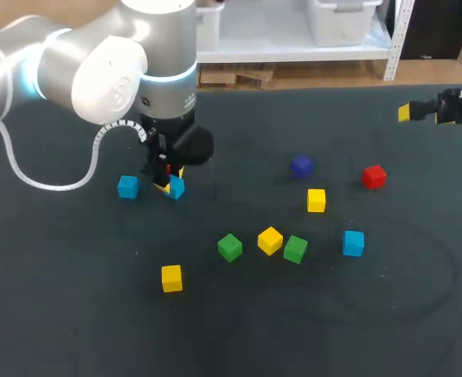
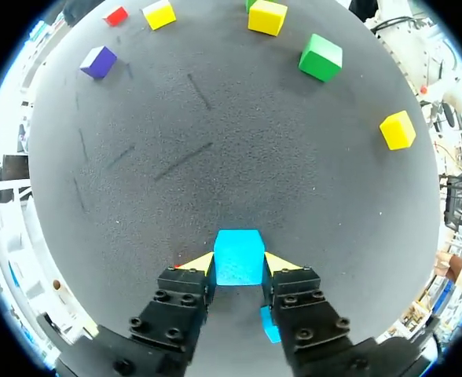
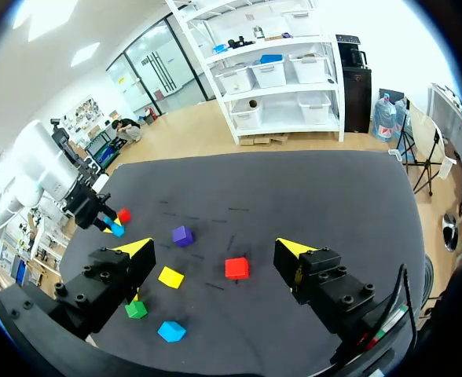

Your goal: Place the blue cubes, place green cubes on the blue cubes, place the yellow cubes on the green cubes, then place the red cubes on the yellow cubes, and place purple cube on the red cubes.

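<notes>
My left gripper (image 1: 166, 182) is down at the table's left, its yellow fingertips (image 2: 199, 262) pressing both sides of a blue cube (image 2: 239, 257); it is shut on it. A second blue cube (image 1: 128, 186) lies just to its left and a third (image 1: 353, 243) sits to the right. Two green cubes (image 1: 230, 247) (image 1: 295, 249) flank a yellow cube (image 1: 270, 240) in the middle. More yellow cubes (image 1: 316, 200) (image 1: 171, 278), a red cube (image 1: 374, 176) and a purple cube (image 1: 301, 166) lie scattered. My right gripper (image 3: 215, 248) hangs open and empty high over the far right.
The dark table mat (image 1: 74, 314) has free room along the front and at the right front. The cubes lie apart from each other, except the green-yellow-green row, which is close together.
</notes>
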Motion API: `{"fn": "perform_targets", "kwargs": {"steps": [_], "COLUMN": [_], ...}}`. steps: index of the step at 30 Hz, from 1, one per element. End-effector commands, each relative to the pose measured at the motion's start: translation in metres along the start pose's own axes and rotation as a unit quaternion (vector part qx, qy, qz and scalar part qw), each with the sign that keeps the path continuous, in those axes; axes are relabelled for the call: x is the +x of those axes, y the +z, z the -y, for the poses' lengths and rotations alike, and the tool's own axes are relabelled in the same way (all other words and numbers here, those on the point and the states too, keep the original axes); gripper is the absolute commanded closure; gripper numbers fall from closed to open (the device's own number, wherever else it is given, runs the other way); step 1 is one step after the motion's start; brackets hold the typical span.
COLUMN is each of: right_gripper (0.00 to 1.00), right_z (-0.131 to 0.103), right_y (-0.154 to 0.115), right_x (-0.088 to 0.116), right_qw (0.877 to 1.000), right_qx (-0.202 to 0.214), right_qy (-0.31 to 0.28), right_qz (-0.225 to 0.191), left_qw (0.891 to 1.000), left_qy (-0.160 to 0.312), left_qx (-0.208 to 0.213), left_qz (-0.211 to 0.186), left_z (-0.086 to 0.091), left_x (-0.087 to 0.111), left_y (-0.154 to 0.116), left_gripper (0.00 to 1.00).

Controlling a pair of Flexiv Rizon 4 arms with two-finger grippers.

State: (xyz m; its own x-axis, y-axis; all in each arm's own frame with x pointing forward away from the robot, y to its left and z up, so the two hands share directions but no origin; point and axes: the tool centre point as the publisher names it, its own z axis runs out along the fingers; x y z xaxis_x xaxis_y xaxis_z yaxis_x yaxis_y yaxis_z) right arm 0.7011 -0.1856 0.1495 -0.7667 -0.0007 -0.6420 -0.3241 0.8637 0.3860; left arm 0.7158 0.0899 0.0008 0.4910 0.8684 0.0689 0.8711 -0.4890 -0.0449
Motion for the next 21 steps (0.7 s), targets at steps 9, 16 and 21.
{"fn": "perform_targets", "kwargs": {"steps": [9,16,21], "right_gripper": [0.0,0.0,0.0], "right_z": [0.0,0.0,0.0], "right_y": [0.0,0.0,0.0], "right_x": [0.0,0.0,0.0], "right_qw": [1.0,1.0,1.0], "right_qx": [0.001,0.001,0.001], "right_qy": [0.0,0.0,0.0], "right_qz": [0.0,0.0,0.0], "left_qw": [0.995,0.99,0.986], "left_qy": [-0.096,-0.139,-0.166], "left_qx": [0.007,0.015,0.011], "left_qz": [0.002,0.007,0.024], "left_z": [0.002,-0.01,-0.024], "left_x": [-0.023,-0.052,-0.076], "left_y": [-0.036,-0.044,-0.04], "left_gripper": [1.0,1.0,1.0]}}
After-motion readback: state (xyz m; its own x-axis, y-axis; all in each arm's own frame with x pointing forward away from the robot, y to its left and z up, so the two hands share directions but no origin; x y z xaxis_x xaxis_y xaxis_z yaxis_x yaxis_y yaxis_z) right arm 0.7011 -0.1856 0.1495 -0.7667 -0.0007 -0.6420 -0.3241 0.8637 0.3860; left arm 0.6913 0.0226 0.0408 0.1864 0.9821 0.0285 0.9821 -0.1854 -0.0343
